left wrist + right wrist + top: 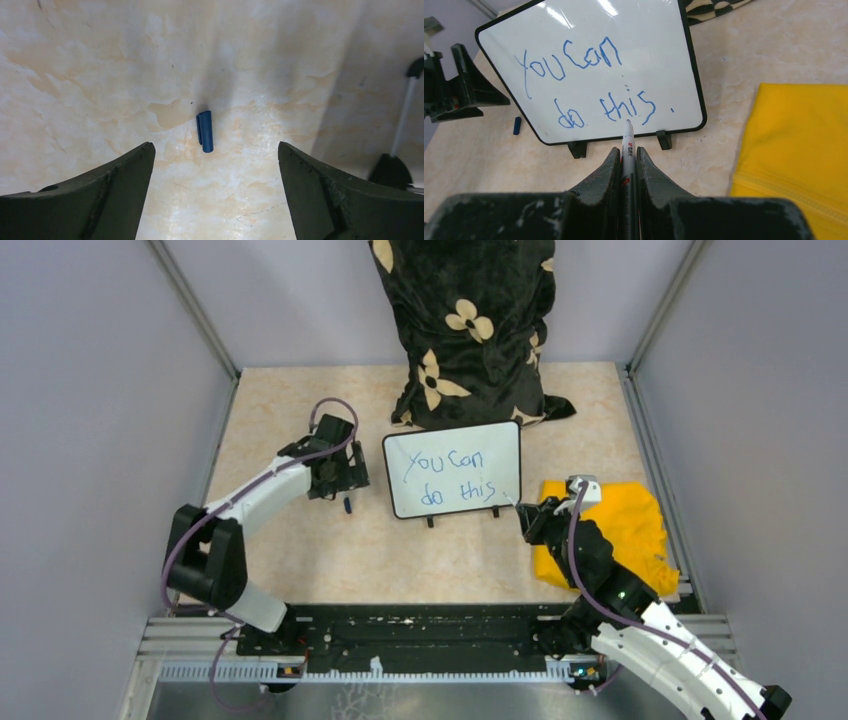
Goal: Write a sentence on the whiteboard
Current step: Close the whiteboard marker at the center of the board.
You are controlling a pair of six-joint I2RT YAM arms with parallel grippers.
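The whiteboard (497, 440) stands on two black feet mid-table, also in the right wrist view (659, 45). The sentence (448, 477) reads "You can do this" in blue, in two lines (589, 85). My right gripper (628, 150) is shut on a white marker (628, 142), tip off the board by its lower edge; it shows in the top view (527, 515) by the board's lower right corner. My left gripper (340, 485) is open and empty left of the board, above a blue marker cap (205, 131) on the table (347, 504).
A yellow cloth (625, 525) lies right of the board, under my right arm. A black floral cushion (465, 330) stands behind the board. Grey walls close in the left, right and back sides. A board foot (392, 170) shows at the left wrist view's right edge.
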